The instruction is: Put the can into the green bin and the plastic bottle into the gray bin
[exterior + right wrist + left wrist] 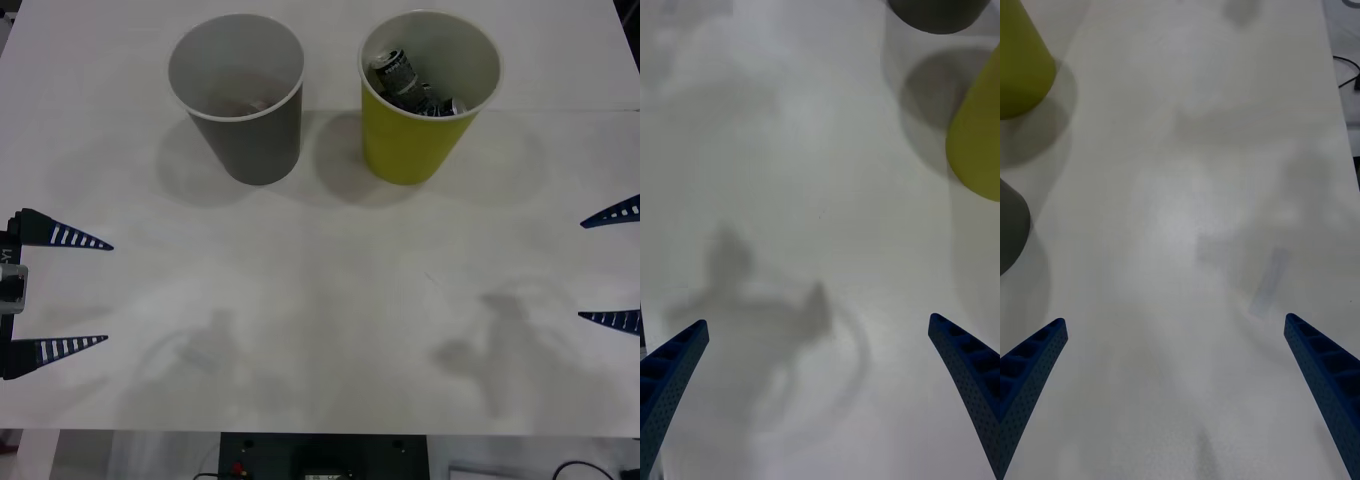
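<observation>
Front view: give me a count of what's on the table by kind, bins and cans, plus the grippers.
Bins: 2, the gray bin and the green bin.
Cans: at least 2 dark cans inside the green bin; the exact number cannot be told.
Grippers: 2, the left gripper and the right gripper, both open at the table's sides.
Total: at least 6.

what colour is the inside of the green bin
White inside the yellow-green paper-cup-shaped bin; the front view shows it best.

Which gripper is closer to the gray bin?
Left. The left gripper sits open at the table's left edge, nearer the gray bin; the right gripper is open at the right edge, beyond the green bin.
</observation>
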Controlling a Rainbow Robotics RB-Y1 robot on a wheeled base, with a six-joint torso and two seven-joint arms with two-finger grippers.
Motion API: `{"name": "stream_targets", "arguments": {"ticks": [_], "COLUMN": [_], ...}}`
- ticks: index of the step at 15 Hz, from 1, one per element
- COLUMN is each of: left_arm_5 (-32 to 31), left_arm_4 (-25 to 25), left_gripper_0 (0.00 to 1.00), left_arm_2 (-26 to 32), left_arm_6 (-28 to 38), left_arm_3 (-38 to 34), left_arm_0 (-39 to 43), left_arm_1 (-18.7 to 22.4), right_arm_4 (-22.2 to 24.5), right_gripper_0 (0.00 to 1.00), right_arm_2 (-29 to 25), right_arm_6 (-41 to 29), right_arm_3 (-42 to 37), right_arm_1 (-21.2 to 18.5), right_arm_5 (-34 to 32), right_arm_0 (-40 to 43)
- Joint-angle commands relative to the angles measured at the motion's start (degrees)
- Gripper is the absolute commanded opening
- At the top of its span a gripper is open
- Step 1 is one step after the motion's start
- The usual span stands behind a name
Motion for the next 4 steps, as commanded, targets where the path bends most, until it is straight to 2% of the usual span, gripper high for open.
{"name": "stream_targets", "arguments": {"ticks": [1,4], "left_arm_5": [0.0,0.0], "left_arm_4": [0.0,0.0], "left_gripper_0": [1.0,1.0], "left_arm_2": [0.0,0.0], "left_arm_6": [0.0,0.0], "left_arm_3": [0.0,0.0], "left_arm_0": [0.0,0.0], "left_arm_1": [0.0,0.0], "right_arm_4": [1.3,1.3], "right_gripper_0": [1.0,1.0], "right_arm_2": [0.0,0.2], "right_arm_6": [0.1,0.1], "right_arm_3": [0.0,0.0], "right_arm_1": [0.0,0.0], "right_arm_5": [0.0,0.0], "right_arm_0": [0.4,0.4]}}
